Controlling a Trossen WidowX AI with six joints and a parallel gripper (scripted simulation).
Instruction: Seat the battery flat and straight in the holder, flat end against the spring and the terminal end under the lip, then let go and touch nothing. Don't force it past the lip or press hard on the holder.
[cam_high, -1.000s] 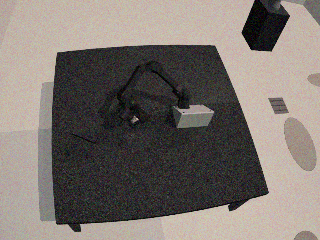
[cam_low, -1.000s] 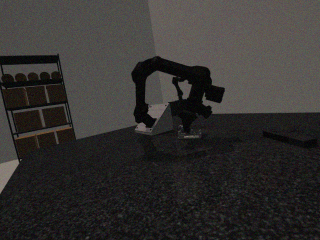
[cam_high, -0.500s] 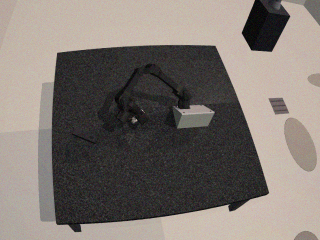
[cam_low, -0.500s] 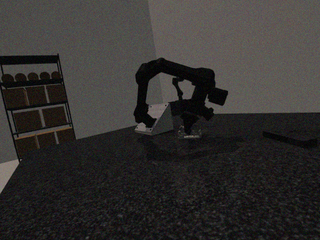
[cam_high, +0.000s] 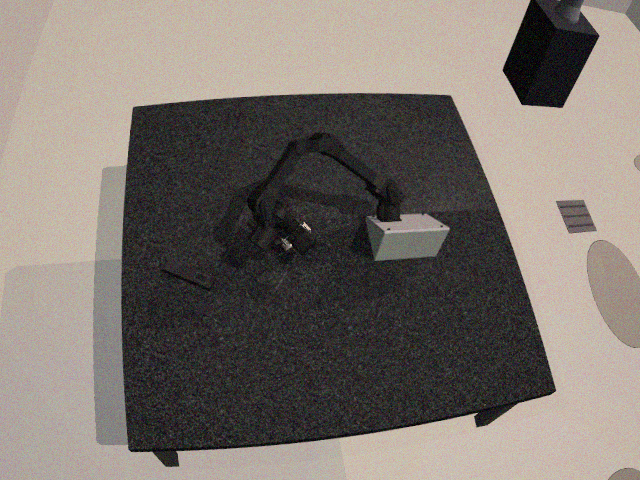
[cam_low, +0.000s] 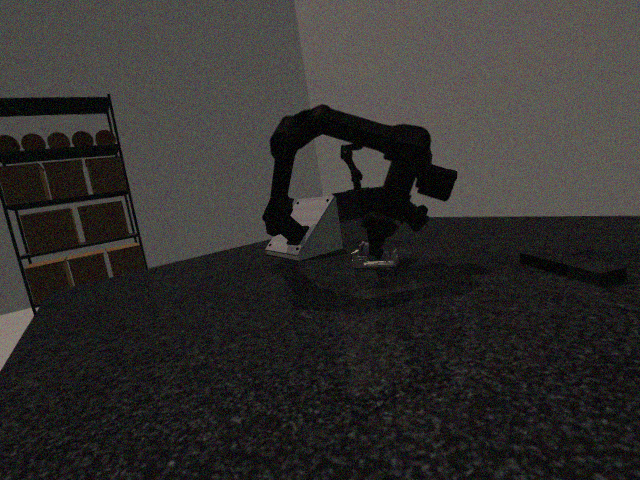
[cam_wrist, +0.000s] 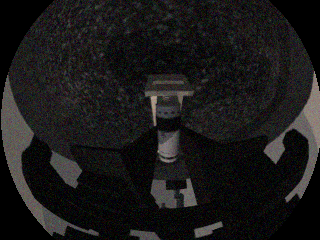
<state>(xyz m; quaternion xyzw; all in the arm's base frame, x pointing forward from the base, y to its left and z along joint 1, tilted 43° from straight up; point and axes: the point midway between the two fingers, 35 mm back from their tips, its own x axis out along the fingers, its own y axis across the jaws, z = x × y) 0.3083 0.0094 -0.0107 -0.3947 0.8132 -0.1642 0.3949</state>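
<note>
Blk arm, mounted on pale wedge base, curved over dk tabletop. Flat blk slab lay well apart, nr tabletop's L side.
</note>
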